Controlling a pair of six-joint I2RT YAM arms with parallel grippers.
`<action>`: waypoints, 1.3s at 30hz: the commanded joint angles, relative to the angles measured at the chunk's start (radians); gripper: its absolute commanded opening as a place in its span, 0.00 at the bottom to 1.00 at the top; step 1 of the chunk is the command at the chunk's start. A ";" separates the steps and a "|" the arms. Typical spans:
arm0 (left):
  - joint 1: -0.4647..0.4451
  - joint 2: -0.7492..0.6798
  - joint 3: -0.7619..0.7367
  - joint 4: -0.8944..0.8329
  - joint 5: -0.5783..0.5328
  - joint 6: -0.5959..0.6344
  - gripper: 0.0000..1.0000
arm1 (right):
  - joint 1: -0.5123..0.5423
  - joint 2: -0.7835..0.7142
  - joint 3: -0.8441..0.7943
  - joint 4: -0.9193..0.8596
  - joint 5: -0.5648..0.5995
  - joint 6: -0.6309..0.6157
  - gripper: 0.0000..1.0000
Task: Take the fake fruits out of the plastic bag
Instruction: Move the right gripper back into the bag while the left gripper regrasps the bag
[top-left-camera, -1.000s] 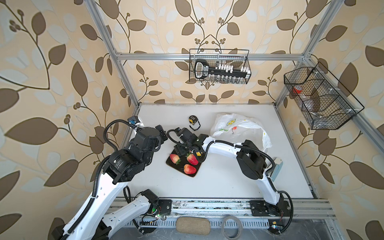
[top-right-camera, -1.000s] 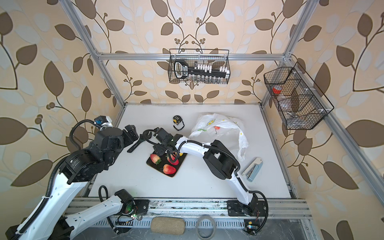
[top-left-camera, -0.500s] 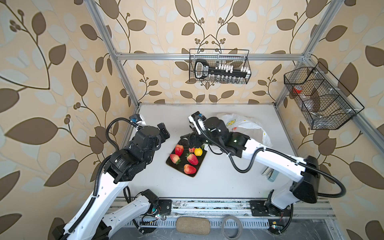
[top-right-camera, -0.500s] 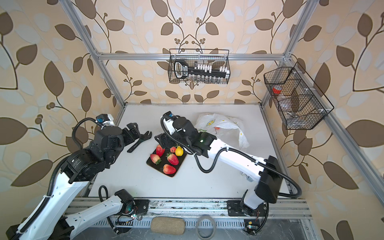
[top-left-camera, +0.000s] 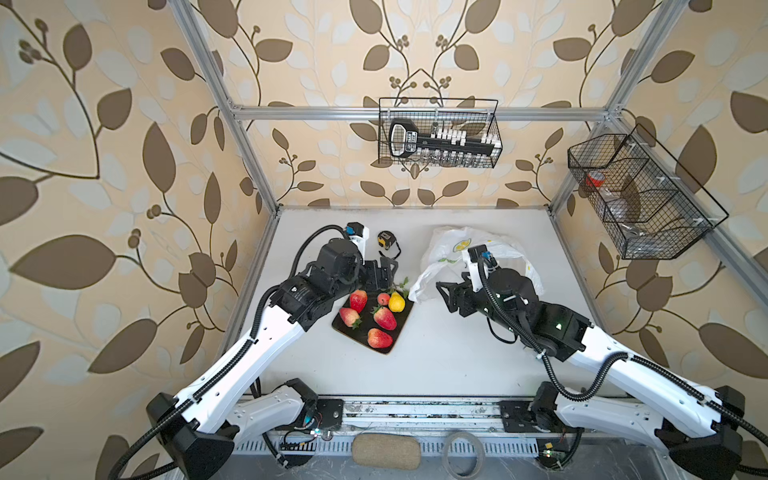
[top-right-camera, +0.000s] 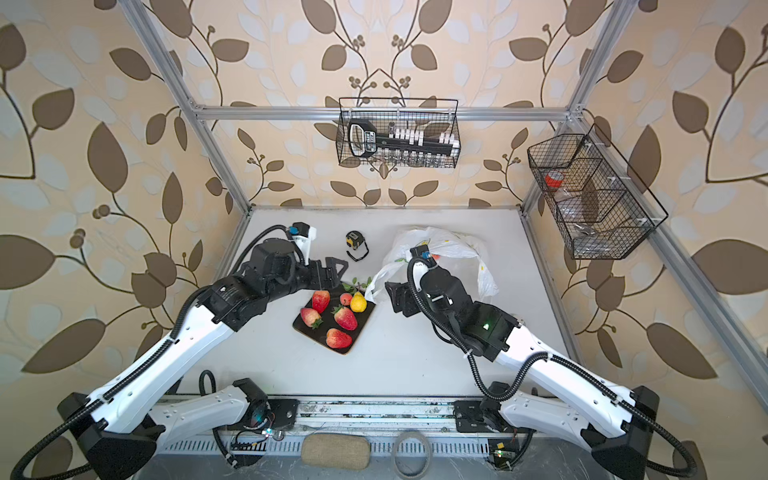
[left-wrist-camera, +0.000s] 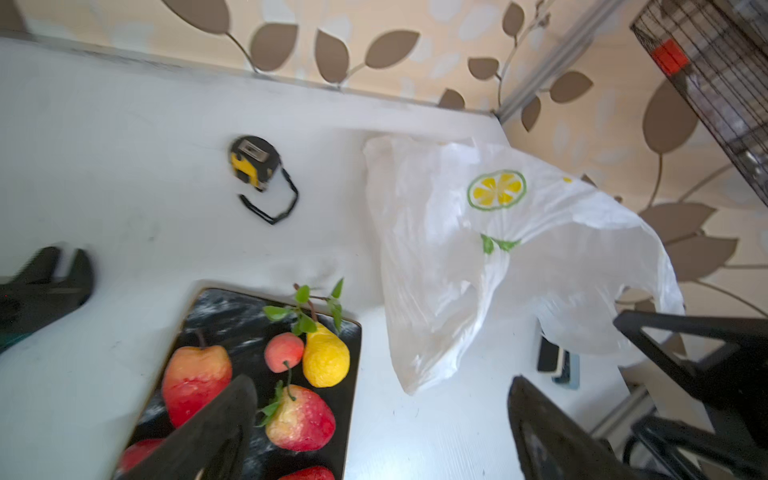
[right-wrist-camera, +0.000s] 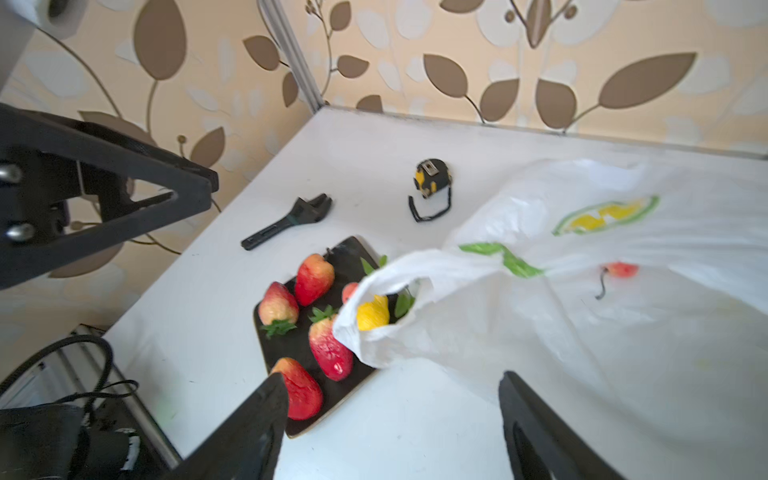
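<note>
Several red strawberries (top-left-camera: 385, 318), a small pink round fruit (top-left-camera: 383, 298) and a yellow pear (top-left-camera: 396, 302) lie on a black tray (top-left-camera: 390, 351) at mid-table. The white lemon-print plastic bag (top-left-camera: 446, 253) lies crumpled to the tray's right, one handle drooping over the tray's corner. Through the bag in the right wrist view I see one small red fruit (right-wrist-camera: 621, 270) inside. My left gripper (top-left-camera: 383, 272) hovers open and empty behind the tray. My right gripper (top-left-camera: 446, 293) stands open and empty beside the bag's handle, jaws facing the tray.
A yellow-black tape measure (top-left-camera: 385, 240) sits behind the tray. A black wrench (right-wrist-camera: 286, 222) lies left of it, hidden under my left arm in both top views. Wire baskets (top-left-camera: 438, 133) (top-left-camera: 640, 195) hang on the back and right walls.
My right arm has drawn back from over the tray to the right, beside the bag, leaving the pear on the tray. My left gripper has moved a good way toward the tray.
</note>
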 joint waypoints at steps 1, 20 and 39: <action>0.005 0.056 -0.045 0.124 0.276 0.112 0.95 | -0.003 -0.052 -0.063 -0.100 0.086 0.113 0.80; -0.011 0.409 0.011 0.275 0.406 0.230 0.59 | -0.021 0.002 -0.166 -0.164 0.119 0.273 0.80; -0.049 0.368 0.009 0.404 0.355 0.024 0.04 | -0.373 0.101 -0.174 0.046 -0.401 0.529 0.66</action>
